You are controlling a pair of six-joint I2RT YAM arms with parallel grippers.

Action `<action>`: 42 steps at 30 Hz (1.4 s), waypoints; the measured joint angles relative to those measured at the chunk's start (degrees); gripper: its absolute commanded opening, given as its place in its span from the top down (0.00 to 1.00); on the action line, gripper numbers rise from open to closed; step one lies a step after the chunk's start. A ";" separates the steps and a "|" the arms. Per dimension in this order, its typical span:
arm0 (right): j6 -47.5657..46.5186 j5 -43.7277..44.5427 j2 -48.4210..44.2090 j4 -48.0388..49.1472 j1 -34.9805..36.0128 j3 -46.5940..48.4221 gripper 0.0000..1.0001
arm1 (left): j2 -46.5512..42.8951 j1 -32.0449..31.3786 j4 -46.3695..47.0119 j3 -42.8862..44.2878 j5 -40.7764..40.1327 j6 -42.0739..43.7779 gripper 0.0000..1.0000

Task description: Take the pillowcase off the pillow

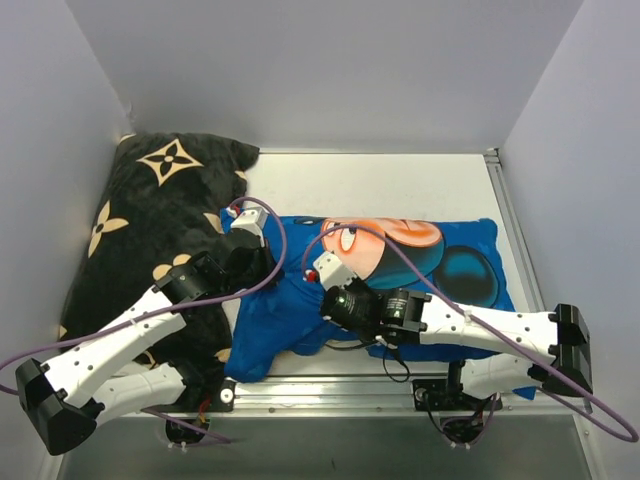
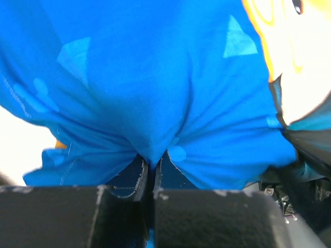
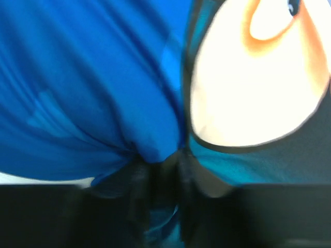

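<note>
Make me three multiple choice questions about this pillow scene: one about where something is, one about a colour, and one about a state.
1. Where does the black cushion lie relative to the pillowcase?
A) on the robot's left of it
B) on the robot's right of it
C) on top of its middle

2. What is the main colour of the pillowcase's upward face?
A) green
B) blue
C) red

3. How is the left end effector?
A) open above the fabric
B) shut on the black cushion
C) shut on a pinch of the pillowcase

Answers:
1 A, the top view shows the cushion against the left wall.
2 B, blue cloth shows in every view.
3 C, the left wrist view shows blue folds drawn into its closed jaws.
</note>
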 measured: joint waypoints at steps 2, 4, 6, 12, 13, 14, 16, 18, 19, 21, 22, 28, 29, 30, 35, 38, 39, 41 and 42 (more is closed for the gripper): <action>-1.05 -2.43 -0.96 0.04 -2.51 0.96 0.96 | -0.15 0.00 0.17 0.00 0.00 0.02 1.00; -2.23 -5.57 -2.03 -0.61 -5.35 3.13 0.99 | -0.17 0.00 0.26 0.00 -0.02 0.04 1.00; -3.21 -10.34 -3.10 -1.49 -9.22 6.34 1.00 | 0.02 0.04 0.55 0.13 -0.04 0.07 1.00; -5.25 -21.44 -2.40 -6.51 -18.88 18.99 1.00 | 2.16 0.20 3.61 2.34 0.02 0.26 0.72; -5.49 -22.16 -1.84 -7.52 -19.32 20.74 1.00 | 2.58 0.24 3.80 2.86 -0.07 0.72 0.66; -5.68 -22.95 -1.18 -8.76 -19.63 22.43 1.00 | 3.23 0.33 3.78 3.50 -0.42 1.27 0.58; -5.90 -24.68 0.46 -11.56 -19.91 26.49 1.00 | 4.70 0.79 3.69 4.55 -1.16 2.49 0.38; -5.92 -26.05 2.27 -14.21 -19.93 30.75 1.00 | 6.56 1.44 3.93 5.31 -1.99 3.28 0.28; -5.95 -26.62 3.30 -15.28 -19.93 32.76 1.00 | 7.41 1.70 4.35 5.46 -2.27 3.54 0.23; -6.12 -27.52 5.46 -17.68 -20.06 37.07 1.00 | 8.94 2.19 5.57 5.53 -2.40 4.26 0.20; -6.10 -28.20 6.54 -18.80 -20.50 39.10 1.00 | 9.51 2.32 6.14 5.53 -2.36 4.44 0.19; -2.80 -41.40 13.53 -23.80 -32.50 50.31 1.00 | 10.75 3.85 12.44 4.13 -0.35 4.26 0.17; -1.75 -44.00 15.02 -24.11 -35.15 51.69 1.00 | 10.91 4.87 14.53 3.37 1.44 4.07 0.17; -0.85 -46.29 16.55 -24.15 -37.59 52.59 1.00 | 11.26 5.92 16.06 2.78 3.19 3.89 0.17; 4.09 -55.56 26.21 -20.65 -48.19 53.18 1.00 | 15.28 9.66 21.77 0.17 12.41 2.58 0.17; 7.69 -61.35 32.89 -15.34 -52.78 53.20 1.00 | 16.79 10.14 23.91 0.09 15.39 2.08 0.16; 8.61 -62.69 34.27 -13.73 -53.99 53.24 1.00 | 16.92 10.36 24.46 0.09 16.02 1.92 0.15; 10.95 -66.10 37.90 -10.51 -55.76 54.99 1.00 | 16.92 10.84 25.18 0.11 17.49 1.70 0.14; 12.04 -67.54 39.52 -8.92 -56.41 56.11 1.00 | 16.92 11.13 25.51 0.13 18.03 1.64 0.13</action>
